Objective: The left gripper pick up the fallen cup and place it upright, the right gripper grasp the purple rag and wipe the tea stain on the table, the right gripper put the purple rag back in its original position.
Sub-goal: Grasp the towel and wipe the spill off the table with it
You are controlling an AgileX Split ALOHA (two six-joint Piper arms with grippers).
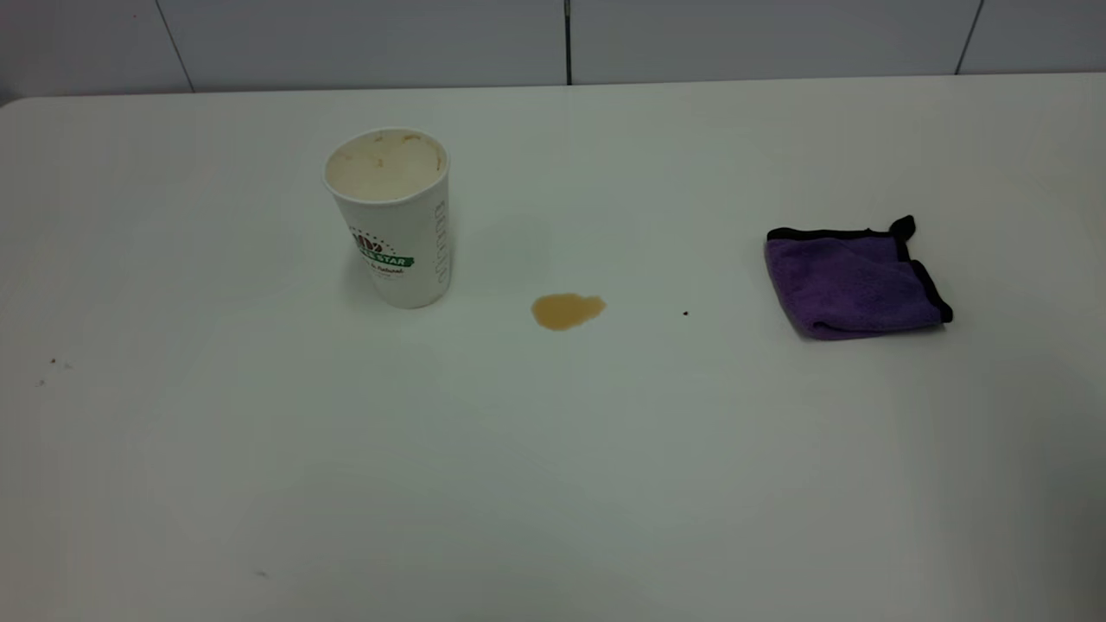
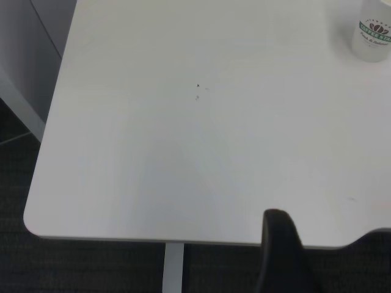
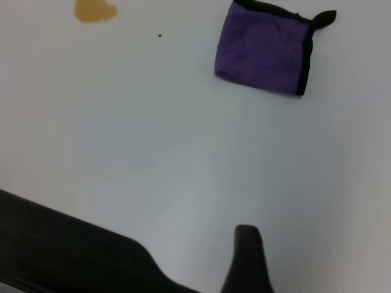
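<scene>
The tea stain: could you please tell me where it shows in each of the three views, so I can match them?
Exterior view: tea stain near the centre, between the upright cup and the purple rag.
Left wrist view: not in it; only the cup shows.
Right wrist view: top left corner.
Shared landmark: the rag, in the exterior and right wrist views.

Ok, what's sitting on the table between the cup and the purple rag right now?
In the exterior view, the tea stain lies between the upright cup and the purple rag, plus a tiny dark speck nearer the rag. Otherwise bare table.
</scene>
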